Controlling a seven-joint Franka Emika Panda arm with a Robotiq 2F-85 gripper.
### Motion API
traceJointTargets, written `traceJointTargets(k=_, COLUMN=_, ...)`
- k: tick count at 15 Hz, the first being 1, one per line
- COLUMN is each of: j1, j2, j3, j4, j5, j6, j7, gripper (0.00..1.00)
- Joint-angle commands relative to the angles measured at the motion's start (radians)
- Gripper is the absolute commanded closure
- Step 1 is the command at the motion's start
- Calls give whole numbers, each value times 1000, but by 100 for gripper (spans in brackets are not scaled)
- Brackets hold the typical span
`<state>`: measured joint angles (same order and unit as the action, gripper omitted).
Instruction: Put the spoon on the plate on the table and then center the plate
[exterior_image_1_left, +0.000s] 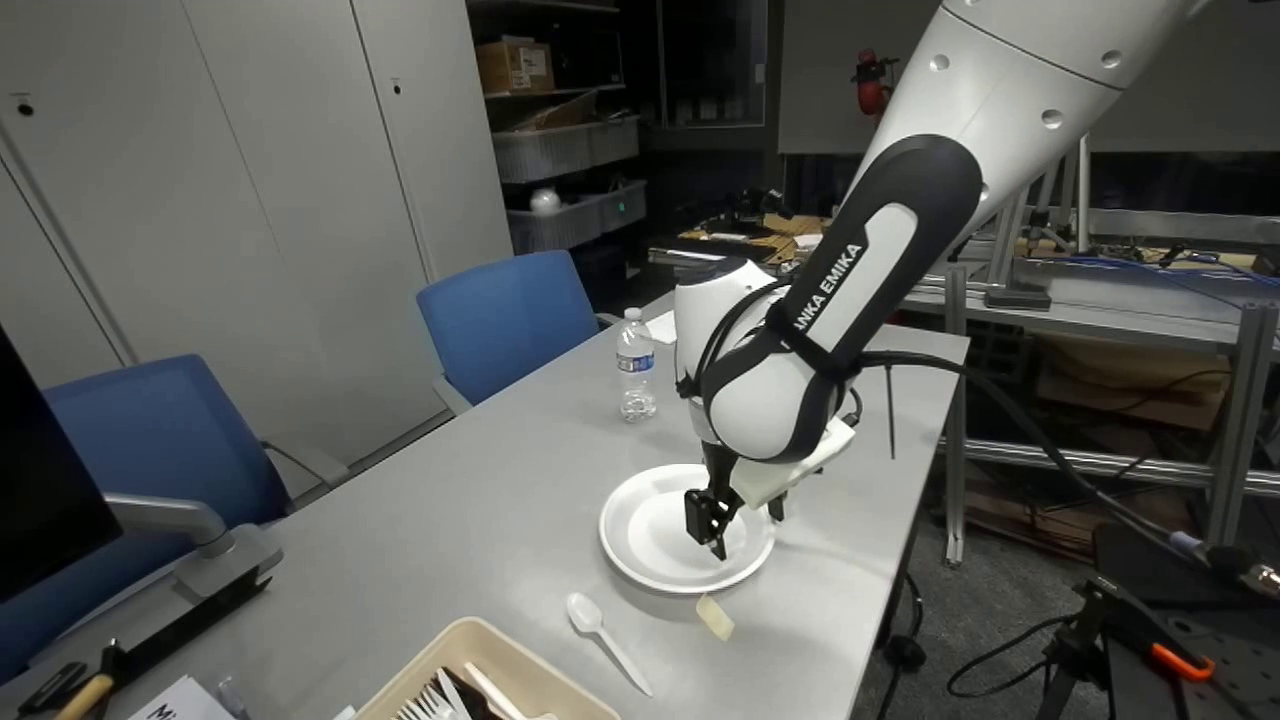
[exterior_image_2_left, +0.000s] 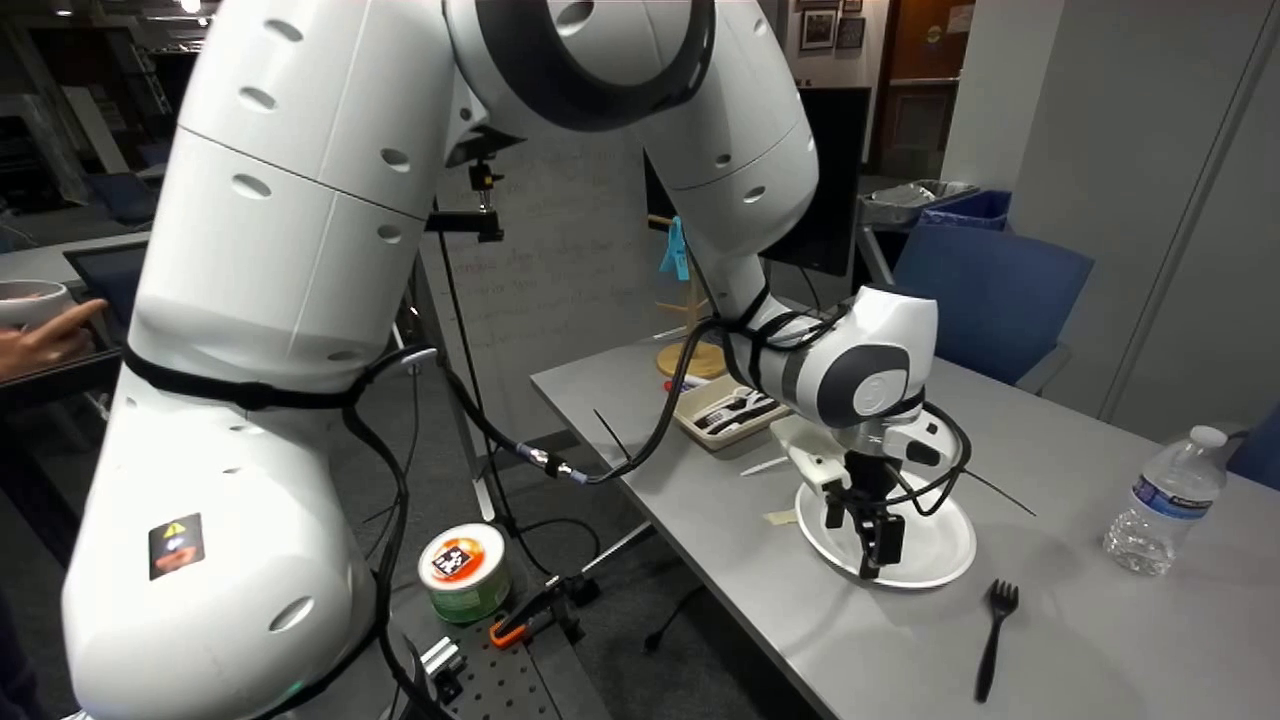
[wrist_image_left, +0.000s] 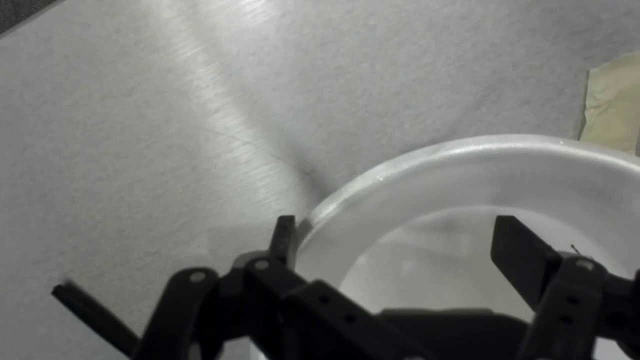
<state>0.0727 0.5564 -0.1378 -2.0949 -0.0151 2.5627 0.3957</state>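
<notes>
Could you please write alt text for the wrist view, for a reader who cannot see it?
Black robot fingers stand open at a white plate, one by its rim, the other over its inside. The plate, cut off at lower right, sits on a grey table, with a beige scrap beside it at the picture's right edge.

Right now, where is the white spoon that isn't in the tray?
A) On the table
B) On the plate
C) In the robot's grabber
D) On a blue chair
A: in an exterior view the white spoon lies on the table, between the plate and the tan tray, touching neither.
</notes>
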Motion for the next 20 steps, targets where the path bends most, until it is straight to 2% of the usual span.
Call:
traceJointTargets(k=1, j1=43, j2=-38, j3=-19, j4=-25, j5=-33, j6=24, j7=28, gripper=0)
traceJointTargets(k=5, j1=89, j2=-31, j3=-36, j4=17, j5=-101, j6=4, j7=48, gripper=0)
traceJointTargets(k=20, j1=26, j2=83, j3=-6, j4=93, j5=-25, j6=35, j7=20, gripper=0)
